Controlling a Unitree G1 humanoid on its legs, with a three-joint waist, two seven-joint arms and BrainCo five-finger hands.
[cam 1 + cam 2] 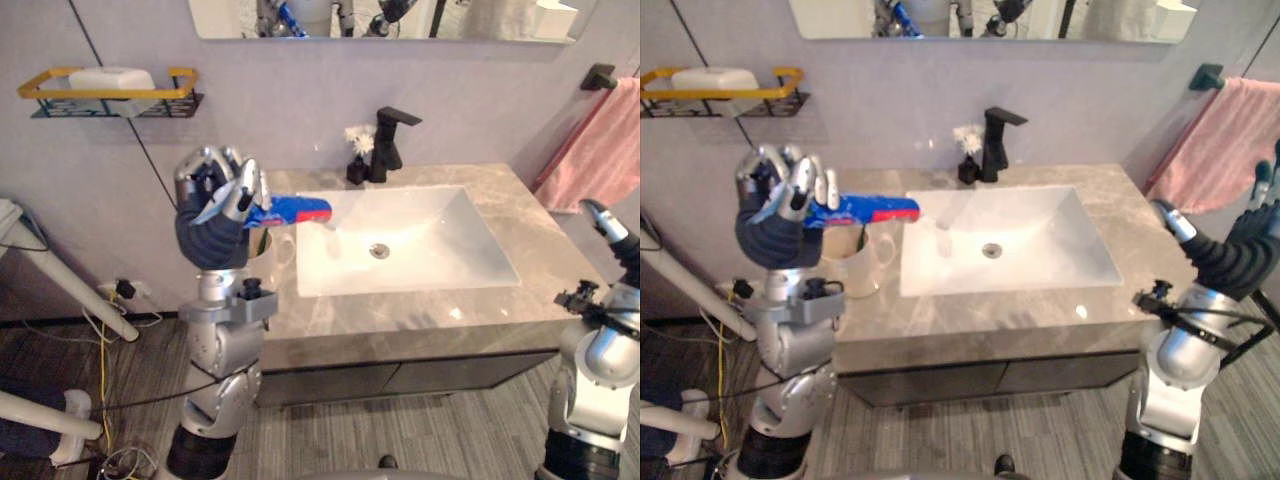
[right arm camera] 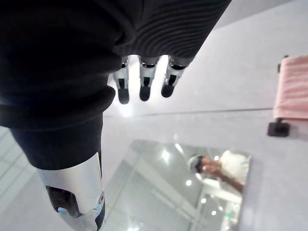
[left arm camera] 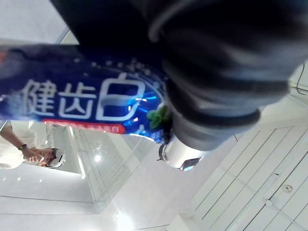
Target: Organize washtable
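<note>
1. The left hand (image 1: 215, 195) has its fingers curled round a blue toothpaste tube (image 1: 290, 209). It holds it up in the air, roughly level, with the red end pointing over toward the sink (image 1: 450, 250). The grip sits at one end, so most of the tube sticks out unsupported. My guess is that it could pivot or slide out if the hand tilts fast.
2. A pale cup (image 1: 862, 262) stands on the counter (image 1: 540, 250) just below the hand, left of the basin. If that's the target, the tube has to swing to near upright first. If it comes down while level, it'll likely hit the rim and tip the cup.
3. The cup looks light and nothing steadies it, so a nudge could push it toward the counter's edge.
4. The right hand (image 2: 143, 83) is well off to the right with its fingers straight and relaxed, holding nothing, so it can't catch anything.
5. If the tube drops early, it probably lands on the counter or the cup.
</note>
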